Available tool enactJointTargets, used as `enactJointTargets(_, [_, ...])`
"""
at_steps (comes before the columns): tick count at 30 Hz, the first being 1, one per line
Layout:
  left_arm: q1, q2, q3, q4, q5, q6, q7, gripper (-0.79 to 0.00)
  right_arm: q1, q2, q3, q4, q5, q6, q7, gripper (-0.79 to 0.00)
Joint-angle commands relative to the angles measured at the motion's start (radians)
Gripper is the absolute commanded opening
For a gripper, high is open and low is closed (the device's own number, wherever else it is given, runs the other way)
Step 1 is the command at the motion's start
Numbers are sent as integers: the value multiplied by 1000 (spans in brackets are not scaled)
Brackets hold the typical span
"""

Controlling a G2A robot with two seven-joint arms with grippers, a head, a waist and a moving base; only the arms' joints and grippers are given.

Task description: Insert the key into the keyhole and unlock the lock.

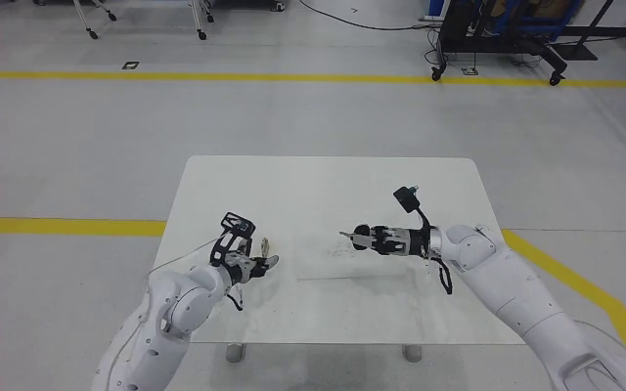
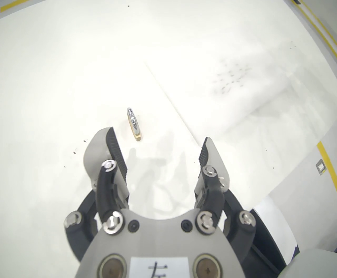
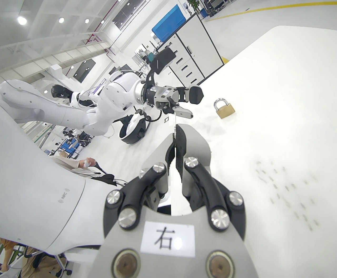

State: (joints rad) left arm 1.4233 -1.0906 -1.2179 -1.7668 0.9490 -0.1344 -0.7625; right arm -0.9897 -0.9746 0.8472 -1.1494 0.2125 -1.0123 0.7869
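Padlock (image 2: 134, 126) is looking rigid and slippery, best held by its brass body; left gripper (image 2: 158, 137) is gaping, right gripper (image 3: 176, 133) pinching key (image 3: 174, 121).

White table (image 1: 323, 191) sitting on a pale floor — a thin seam (image 2: 168, 97) running across its top, small dark scuffs (image 2: 231, 76) lying near it. Yellow floor line (image 1: 293, 76) running behind the table. Dark wheeled cart (image 1: 499, 44) standing beyond that line. Grey drawer cabinets (image 3: 193, 56) standing off the table's edge — a blue panel (image 3: 168, 22) rising behind them.
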Motion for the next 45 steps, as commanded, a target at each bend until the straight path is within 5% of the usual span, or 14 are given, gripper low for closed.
enactJointTargets(1, [-37,-6,25,40,10,20,-3,-403,0,0,0,0,0,0,0,-785])
enactJointTargets(17, [-148,-39,125,196,2,98,16,-536,0,0,0,0,0,0,0,-785])
enactJointTargets(19, [-152,-41,130,204,6,99,15,-785,0,0,0,0,0,0,0,-785])
enactJointTargets(32, [-134,-42,128,192,44,107,29,-785,0,0,0,0,0,0,0,-785])
enactJointTargets(41, [-71,-40,78,128,-61,-12,224,-785,0,0,0,0,0,0,0,-785])
enactJointTargets(45, [-71,-40,78,128,-61,-12,224,-785,0,0,0,0,0,0,0,-785])
